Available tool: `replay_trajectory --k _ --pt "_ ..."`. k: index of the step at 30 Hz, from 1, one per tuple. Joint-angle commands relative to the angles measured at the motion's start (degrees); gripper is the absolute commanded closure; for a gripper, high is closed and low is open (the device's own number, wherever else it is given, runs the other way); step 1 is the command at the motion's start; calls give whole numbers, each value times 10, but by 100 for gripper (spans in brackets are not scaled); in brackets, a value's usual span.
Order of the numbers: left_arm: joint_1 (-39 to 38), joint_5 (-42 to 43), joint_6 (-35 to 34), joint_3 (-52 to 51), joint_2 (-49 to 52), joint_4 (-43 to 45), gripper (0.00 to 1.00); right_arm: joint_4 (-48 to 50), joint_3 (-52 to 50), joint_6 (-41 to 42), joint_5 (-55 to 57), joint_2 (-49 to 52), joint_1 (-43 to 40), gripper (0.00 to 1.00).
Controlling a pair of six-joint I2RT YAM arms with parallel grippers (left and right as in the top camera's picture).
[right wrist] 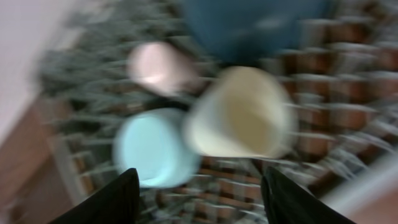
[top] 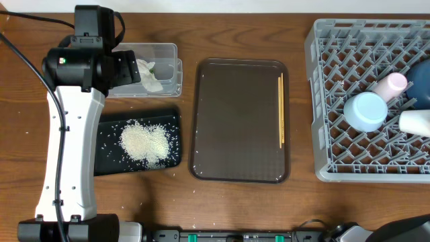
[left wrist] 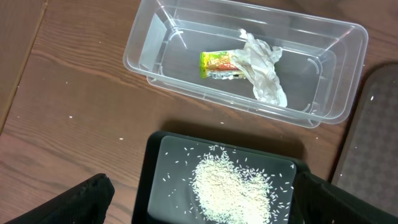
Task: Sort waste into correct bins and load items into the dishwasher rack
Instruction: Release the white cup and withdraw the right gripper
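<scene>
My left gripper [left wrist: 199, 205] is open and empty, hovering over the clear tub, just behind the black tray [left wrist: 155, 180] that holds the heap of rice [left wrist: 230, 186]. The clear tub [left wrist: 155, 37] holds the yellow-green wrapper [left wrist: 219, 65] and the crumpled napkin [left wrist: 264, 71]. My right gripper [right wrist: 199, 199] is open and empty above the grey rack [top: 336, 101]; its view is blurred. In the rack sit the pink cup [top: 392, 85], light-blue bowl [top: 366, 111], white cup [top: 415, 122] and dark-blue bowl [top: 420, 91]. The chopsticks [top: 281, 111] lie along the right side of the brown tray [top: 240, 121].
My left arm [top: 74, 134] stretches up the table's left side and covers part of the clear tub and black tray in the overhead view. Stray rice grains lie on the wood around the black tray.
</scene>
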Motion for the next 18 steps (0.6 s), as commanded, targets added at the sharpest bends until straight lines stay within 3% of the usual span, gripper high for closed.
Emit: replay_trajectory --k 1,5,11,18 --pt "2 -5 5 0 -4 -2 4 0 4 27 137 20 3 38" --pt "2 -5 5 0 -4 -2 4 12 4 9 121 49 6 39" --pt "2 -5 5 0 -4 -2 4 45 4 -88 -54 92 8 40" --pt "2 -5 5 0 -4 -2 4 49 4 -132 -64 114 18 41"
